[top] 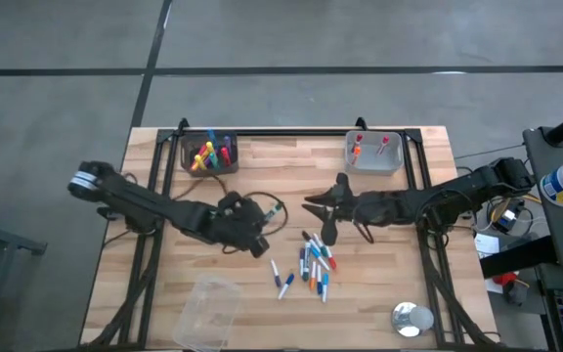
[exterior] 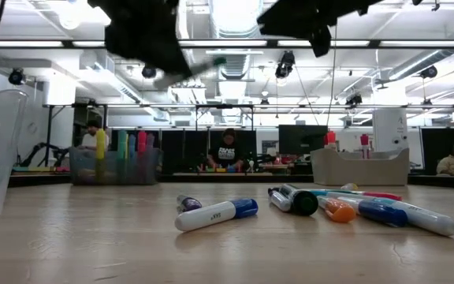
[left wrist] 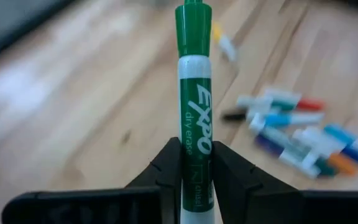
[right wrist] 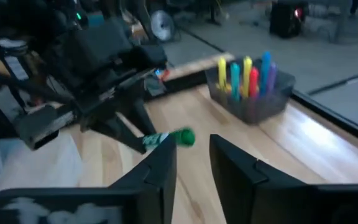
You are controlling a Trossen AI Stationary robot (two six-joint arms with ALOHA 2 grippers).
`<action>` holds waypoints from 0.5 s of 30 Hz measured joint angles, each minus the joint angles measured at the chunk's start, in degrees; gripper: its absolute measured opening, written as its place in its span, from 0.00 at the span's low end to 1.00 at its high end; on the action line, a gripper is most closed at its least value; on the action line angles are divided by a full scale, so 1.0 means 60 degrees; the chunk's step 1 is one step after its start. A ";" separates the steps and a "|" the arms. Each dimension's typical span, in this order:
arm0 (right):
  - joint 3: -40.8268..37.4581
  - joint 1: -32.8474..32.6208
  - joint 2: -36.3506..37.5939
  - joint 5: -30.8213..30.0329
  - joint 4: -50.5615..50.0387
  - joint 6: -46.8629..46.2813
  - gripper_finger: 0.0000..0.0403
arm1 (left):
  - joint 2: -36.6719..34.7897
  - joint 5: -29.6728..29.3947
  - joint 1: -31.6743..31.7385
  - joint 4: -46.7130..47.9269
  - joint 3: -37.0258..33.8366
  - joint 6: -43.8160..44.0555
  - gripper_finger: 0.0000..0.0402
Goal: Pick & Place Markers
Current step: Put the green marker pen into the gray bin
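Left hand: pinching one green marker by its barrel, cap pointing away, lifted off the counter for carrying, I judge, to a bin. Right hand, opposite mine: fingers parted, empty; loose markers lie just beside and below both.

Robotics lab or open workshop hall — exposed ceiling ducts, strip lights, monitors on far benches, seated people working, concrete floor with taped lines around a framed wooden tabletop.
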State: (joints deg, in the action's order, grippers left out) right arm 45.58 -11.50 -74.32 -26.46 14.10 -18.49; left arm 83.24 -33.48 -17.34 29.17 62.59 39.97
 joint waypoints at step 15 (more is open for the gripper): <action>0.0045 0.0389 -0.0259 0.2164 0.4248 0.0412 0.53 | -0.1752 -0.0195 -0.0004 -0.2728 -0.0007 -0.2723 0.15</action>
State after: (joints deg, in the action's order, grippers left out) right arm 45.85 -9.16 -75.88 -13.47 39.58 -16.02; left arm 72.73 -34.65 -17.37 12.80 62.54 23.64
